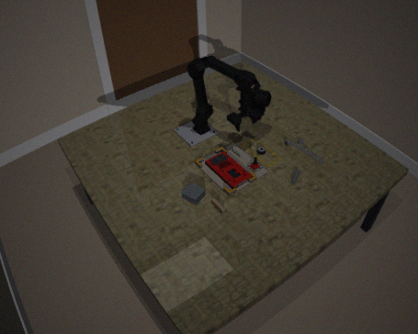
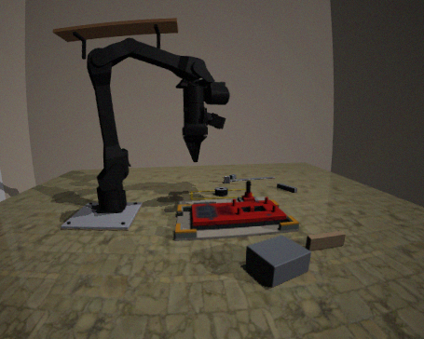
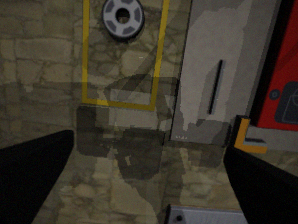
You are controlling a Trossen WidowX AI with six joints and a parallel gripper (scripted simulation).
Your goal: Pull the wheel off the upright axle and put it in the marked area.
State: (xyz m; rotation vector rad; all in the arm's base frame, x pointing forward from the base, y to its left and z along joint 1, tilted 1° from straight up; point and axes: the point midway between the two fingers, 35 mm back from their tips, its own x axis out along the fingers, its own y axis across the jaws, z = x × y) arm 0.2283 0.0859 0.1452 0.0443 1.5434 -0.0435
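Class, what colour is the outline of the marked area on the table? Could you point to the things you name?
The marked area's outline (image 1: pixel 275 164) (image 3: pixel 85 55) is yellow, clearest in the wrist view.
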